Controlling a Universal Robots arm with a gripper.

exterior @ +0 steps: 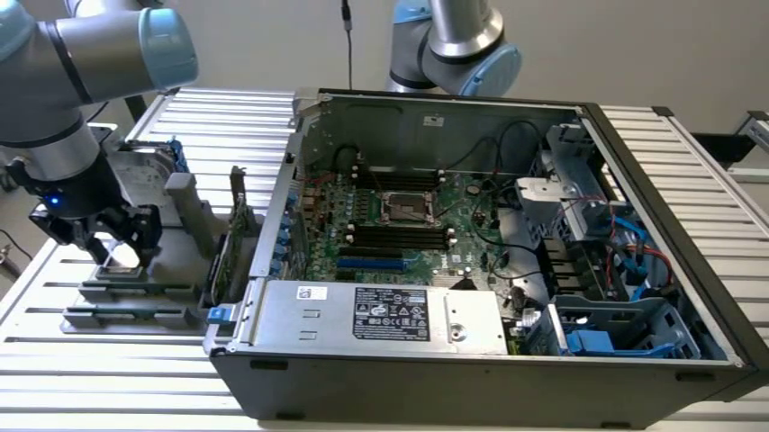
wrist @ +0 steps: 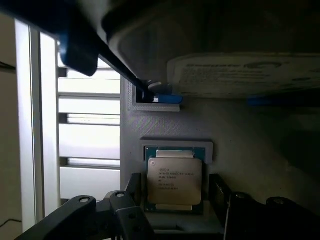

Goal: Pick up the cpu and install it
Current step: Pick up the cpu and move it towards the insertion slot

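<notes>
Wrist view: pick-up step. The gripper [wrist: 176,199] straddles the cpu [wrist: 174,181], fingers open and seemingly not touching; the chip sits in its grey holder [wrist: 250,137]. Closing likely needs squared contact on opposite edges.

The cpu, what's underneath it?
The cpu lies flat in a framed pocket of a grey holder, whose raised rim shows around it. The pocket floor beneath is covered by the chip itself.
</notes>
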